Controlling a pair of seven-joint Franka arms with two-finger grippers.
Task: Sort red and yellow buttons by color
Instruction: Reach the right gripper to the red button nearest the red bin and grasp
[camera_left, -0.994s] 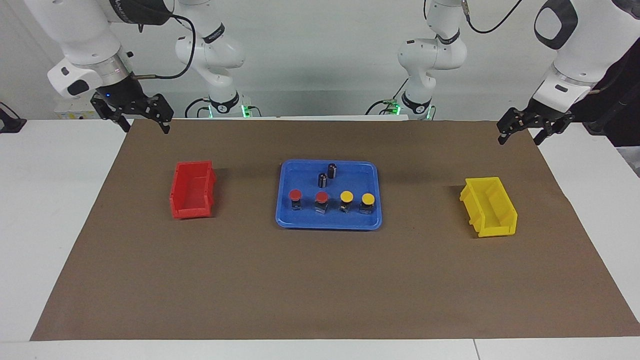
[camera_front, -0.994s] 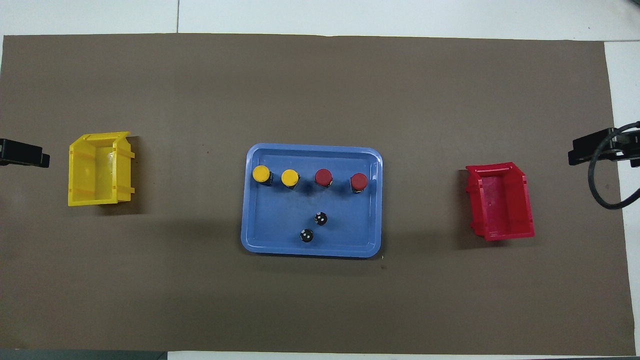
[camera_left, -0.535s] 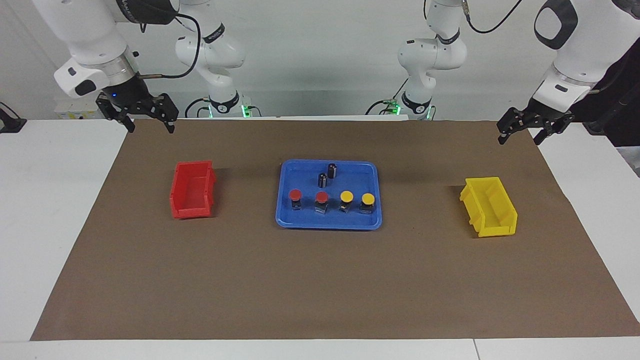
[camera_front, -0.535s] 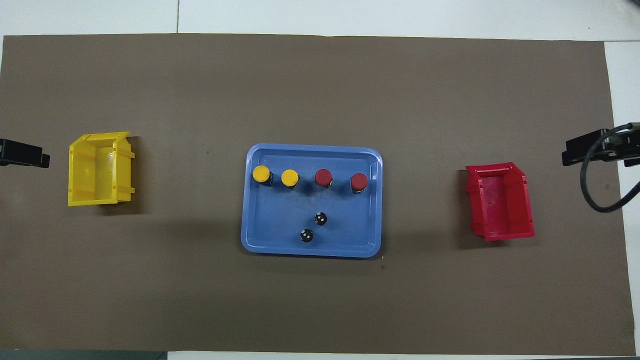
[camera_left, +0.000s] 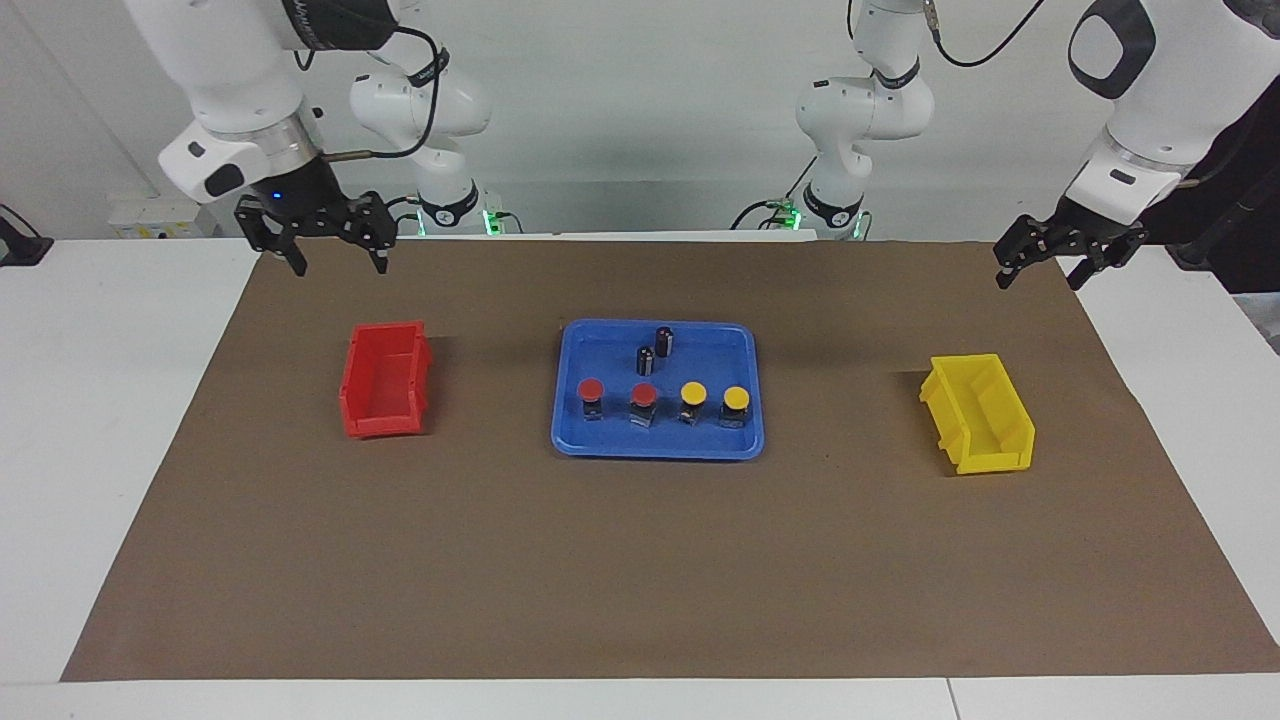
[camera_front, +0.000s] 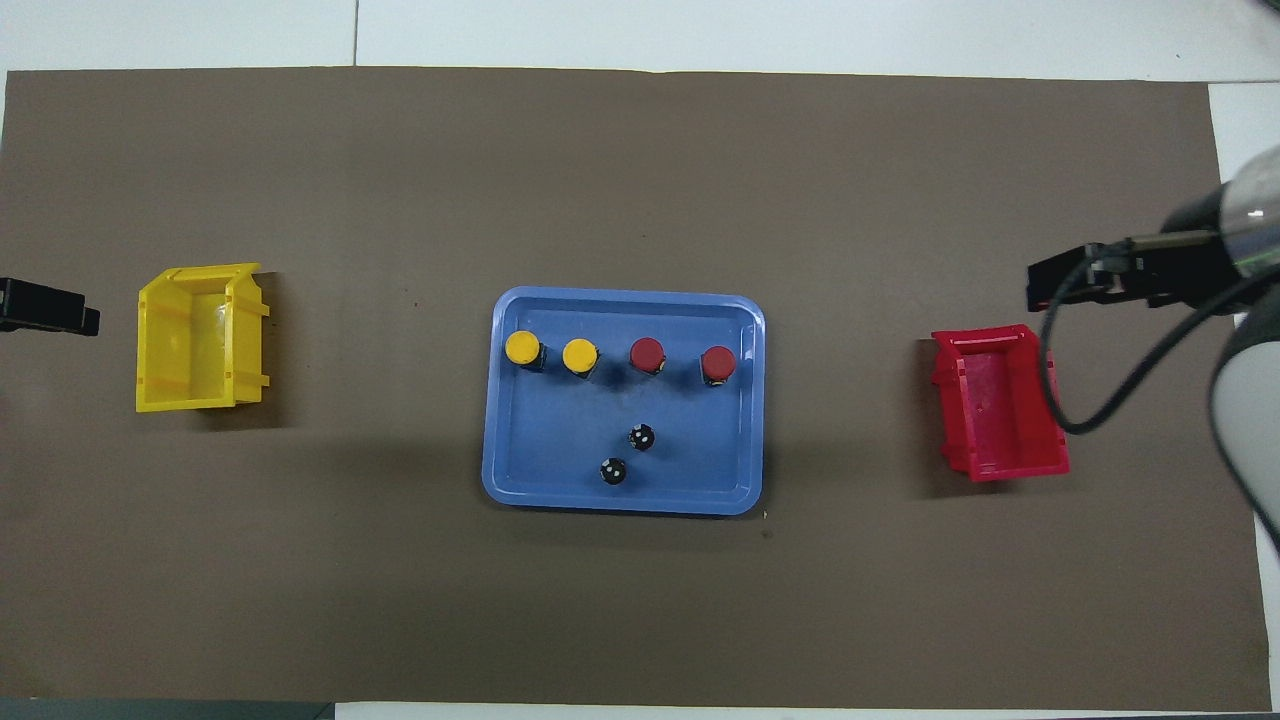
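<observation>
1. The right gripper (camera_left: 335, 262) hangs in the air with its fingers (camera_left: 297, 263) spread apart and nothing between them, over the brown mat (camera_left: 640, 560) about midway between its near and far edges, toward the right arm's end of the desk (camera_left: 90, 400).
2. The left gripper (camera_left: 1038, 275) is also up in the air with its fingers (camera_left: 1002, 278) parted and empty, by the middle of the mat's side at the left arm's end; that arm waits.
3. A red bin (camera_left: 385, 380) sits on the mat under and a little away from the right gripper, a little nearer to the robots than it hangs; a yellow bin (camera_left: 978, 413) sits at the left arm's end. Both look empty from above.
4. Between the bins, mid-desk, lies a blue tray (camera_left: 570, 440).
5. In the tray the four buttons stand upright in one row along the side farther from the robots: the red buttons (camera_left: 591, 390) as a pair toward the right arm's end, the yellow buttons (camera_left: 736, 399) as a pair toward the left arm's end. They stand close beside one another but apart.
6. Two dark cylinders (camera_left: 664, 341) stand in the same tray, nearer to the robots than the row, near each other and not touching.
7. Neither gripper touches any button.
</observation>
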